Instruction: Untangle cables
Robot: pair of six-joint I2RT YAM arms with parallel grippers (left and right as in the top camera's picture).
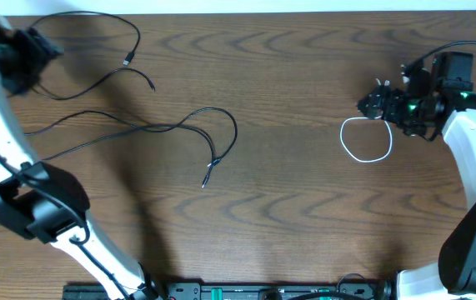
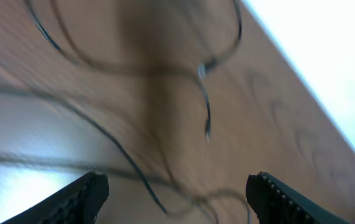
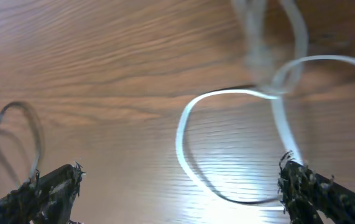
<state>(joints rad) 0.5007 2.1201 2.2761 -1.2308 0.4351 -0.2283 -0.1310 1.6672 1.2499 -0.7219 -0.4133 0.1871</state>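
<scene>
White cable (image 1: pixel 343 137) lies separated; left hand (image 2: pixel 177 190) and right hand (image 3: pixel 180 180) gape empty; crossed black cables (image 1: pixel 171 127) likely need parting next.

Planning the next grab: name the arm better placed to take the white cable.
Right. The right gripper, open, hangs over the white cable's loop; the left gripper is across the table above the black cables.
</scene>
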